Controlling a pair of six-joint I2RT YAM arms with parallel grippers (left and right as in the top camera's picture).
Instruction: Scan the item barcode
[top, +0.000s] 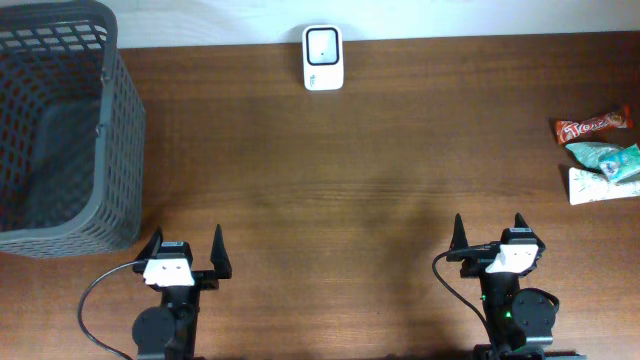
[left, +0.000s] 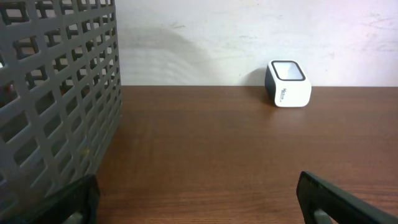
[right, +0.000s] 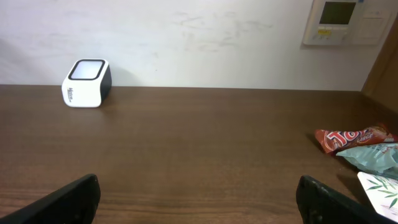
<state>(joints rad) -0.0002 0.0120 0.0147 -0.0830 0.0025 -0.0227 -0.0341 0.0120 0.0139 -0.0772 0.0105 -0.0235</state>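
A white barcode scanner (top: 323, 57) with a dark window stands at the table's back edge, also visible as the scanner (left: 288, 84) and the scanner (right: 87, 83). Three snack packets lie at the right edge: a red bar wrapper (top: 594, 125), a teal packet (top: 605, 157) and a white packet (top: 600, 186). From the right wrist the red wrapper (right: 351, 138) and teal packet (right: 375, 157) show at right. My left gripper (top: 186, 249) and right gripper (top: 490, 236) hover above the table near the front edge, both open and holding nothing. No barcode is visible.
A tall grey mesh basket (top: 60, 130) fills the back left corner, its wall (left: 56, 106) close beside my left gripper. A wall panel (right: 345, 22) hangs behind the table at the right.
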